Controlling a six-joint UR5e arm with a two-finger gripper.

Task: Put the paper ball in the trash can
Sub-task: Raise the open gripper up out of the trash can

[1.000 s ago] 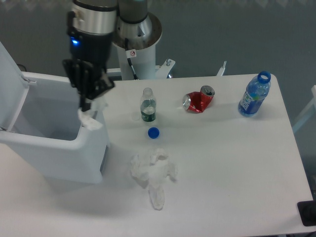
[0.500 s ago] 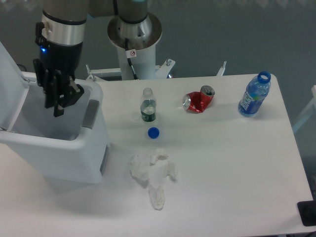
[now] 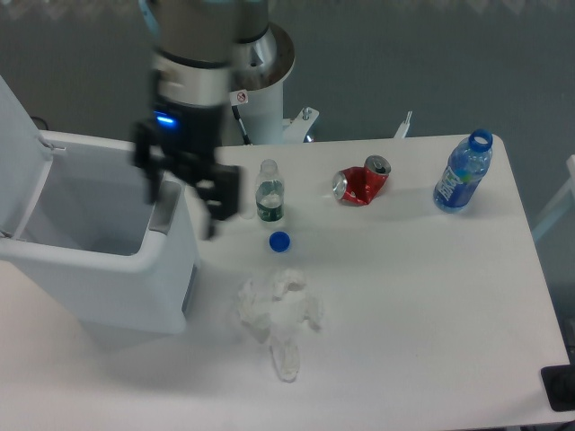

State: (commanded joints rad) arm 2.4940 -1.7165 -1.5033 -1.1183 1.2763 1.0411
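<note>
The gripper [image 3: 182, 193] hangs over the right rim of the trash can [image 3: 99, 269], at the edge where the bin meets the table [image 3: 431, 296]; its two dark fingers [image 3: 214, 202] stand well apart, jaws wide, with nothing between them; the picture is a little blurred around them. The paper ball cannot be seen anywhere on the table or in the gripper; the inside of the trash can shows only pale walls from this angle, and its floor is hidden, so whether the ball lies in there cannot be told. The trash can stands at the table's left end with its lid [image 3: 16, 157] tipped up on the far left side; a grey tab [image 3: 165, 208] sits on its right rim, just beside the left finger.

To the right of the trash can, near the gripper, a small clear bottle [image 3: 269, 191] stands upright without its cap; a blue cap [image 3: 279, 241] lies on the table just in front of that bottle; farther right of the trash can a crushed red can [image 3: 361, 183] lies on its side; well apart from the trash can, near the table's far right edge, a blue bottle [image 3: 462, 172] stands upright with its cap on. In front of the small bottle, to the right of the trash can's front corner, lies a loose heap of crumpled white tissues [image 3: 277, 316].
</note>
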